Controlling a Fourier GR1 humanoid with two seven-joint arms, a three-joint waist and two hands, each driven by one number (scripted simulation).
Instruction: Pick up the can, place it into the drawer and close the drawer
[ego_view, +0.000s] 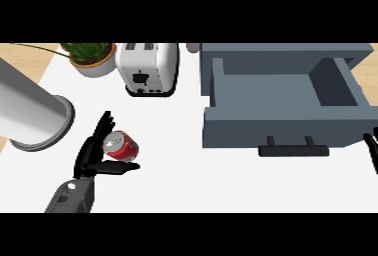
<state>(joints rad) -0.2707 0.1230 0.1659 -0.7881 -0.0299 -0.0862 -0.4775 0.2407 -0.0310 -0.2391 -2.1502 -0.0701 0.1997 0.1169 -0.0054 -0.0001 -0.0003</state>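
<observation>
Left hand (94, 156), black, at lower left of the head view, grey forearm coming up from the bottom edge. Fingers straight, pointing up along the left side of the red cylindrical soda can with silver top (121, 146); thumb sticks out to the right just under the can. Fingers touch or nearly touch the can, can't tell which. Not curled round it, so hand is wide, holding nothing.

Can sits on the white surface (221, 185), tilted, top facing up-left. Well apart from the grey box-shaped drawer (284, 80), which is pulled open at upper right, inside bare, black bar handle (294, 149) on its front.

Right hand (371, 150): only black fingers show at the right edge, beside the drawer front. Can't tell its state.

Also on the surface: white toaster (150, 67) at top centre, green potted plant in a white pot (90, 57) to its left, big silver-grey cylinder (29, 115) standing at far left.
</observation>
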